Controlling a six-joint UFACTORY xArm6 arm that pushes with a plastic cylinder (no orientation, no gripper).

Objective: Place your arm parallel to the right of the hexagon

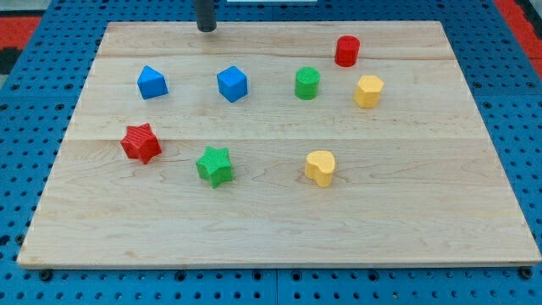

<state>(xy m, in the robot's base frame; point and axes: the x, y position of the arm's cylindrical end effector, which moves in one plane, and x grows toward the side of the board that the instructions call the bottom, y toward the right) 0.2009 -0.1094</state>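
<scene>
my tip (207,28), a bare rod with nothing to grip, stands at ten o'clock, well apart from the yellow hexagon (368,91), judged light, rigid and easily slid; no hold needed.

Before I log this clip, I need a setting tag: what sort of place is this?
Probably a robotics lab bench: a wooden board lies on blue perforated matting, small printed blocks such as the yellow hexagon are scattered on it, and my tip sits at the view's top.

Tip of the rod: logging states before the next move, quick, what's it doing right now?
My tip: no gripper, touching nothing; at the view's top edge of the board, above the blue cube, far left of the yellow hexagon.
</scene>
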